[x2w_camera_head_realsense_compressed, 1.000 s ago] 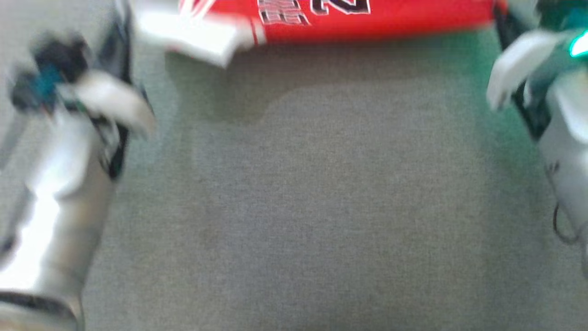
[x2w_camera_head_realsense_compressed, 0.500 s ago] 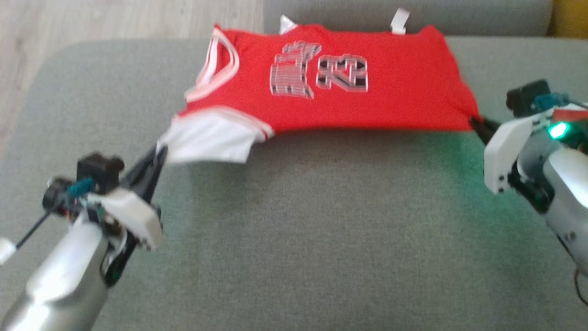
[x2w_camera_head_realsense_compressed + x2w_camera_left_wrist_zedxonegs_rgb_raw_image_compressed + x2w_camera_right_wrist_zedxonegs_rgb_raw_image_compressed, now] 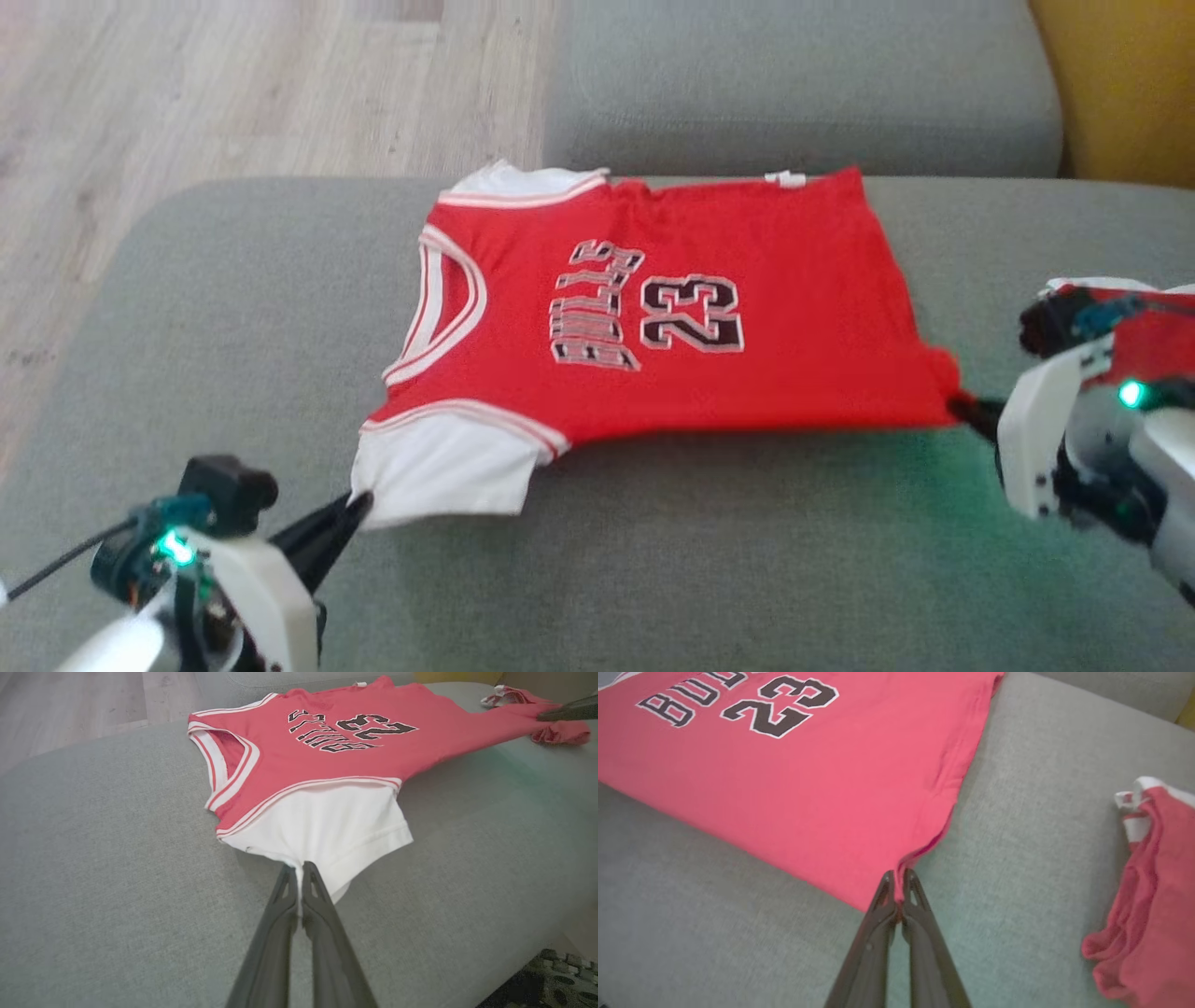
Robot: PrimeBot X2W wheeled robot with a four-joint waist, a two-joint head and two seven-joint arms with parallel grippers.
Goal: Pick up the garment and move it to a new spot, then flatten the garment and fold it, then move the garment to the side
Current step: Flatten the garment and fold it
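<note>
- Left pincer: at the lower left of the head view. Its fingers are closed tight on the outer edge of the white sleeve. The left wrist view shows cloth bunched between the tips, with no gap.
- Garment: a red jersey, number 23, lying front up and spread on the grey sofa seat. The collar points toward the robot's left and the hem toward its right. The near edge looks drawn taut between the two grips; the far edge lies close to the backrest.
- Right pincer: closed on the near hem corner. The right wrist view shows red cloth puckered into the tips.
- Second red cloth: a folded garment on the seat, right of the right pincer and apart from the jersey.
- Step, judged: flattening. The relocation appears done and the body is mostly smooth. No fold has been made yet.
- Next move, judged: lay both held corners down under tension and release, then regrip for the first fold.
- The sleeve needs settling flat. The near edge is lifted off the seat.
- The right arm should stay clear of the folded garment.
</note>
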